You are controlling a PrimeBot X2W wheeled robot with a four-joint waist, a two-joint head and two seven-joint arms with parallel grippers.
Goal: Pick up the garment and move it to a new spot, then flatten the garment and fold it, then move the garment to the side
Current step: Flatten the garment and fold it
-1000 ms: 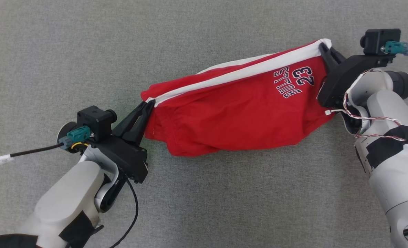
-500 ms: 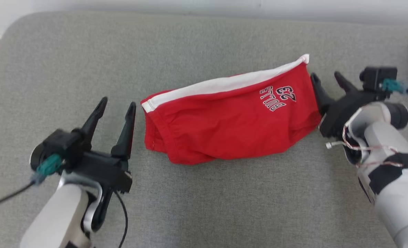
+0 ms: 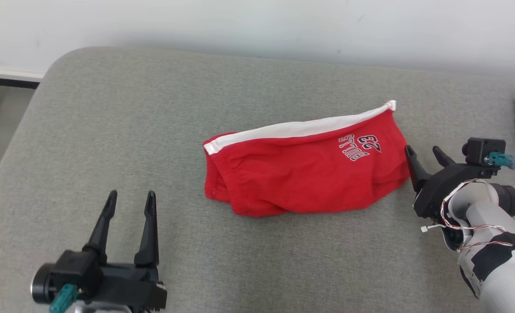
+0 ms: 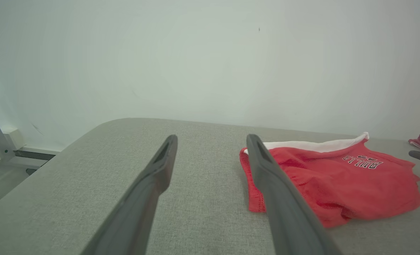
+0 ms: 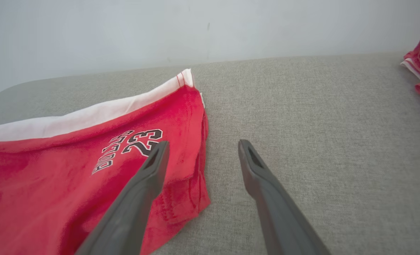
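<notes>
Garment (image 3: 305, 182) lies folded but rumpled mid-worktop (image 3: 153, 108), left gripper (image 3: 131, 198) apart from it and right gripper (image 3: 423, 151) just beside its end, both spread empty; fold apparently done, move aside judged outstanding.

Bright, even, soft light; faint shadows; all views sharp.

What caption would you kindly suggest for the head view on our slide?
Red garment lies on the grey surface between the open left gripper and open right gripper.
</notes>
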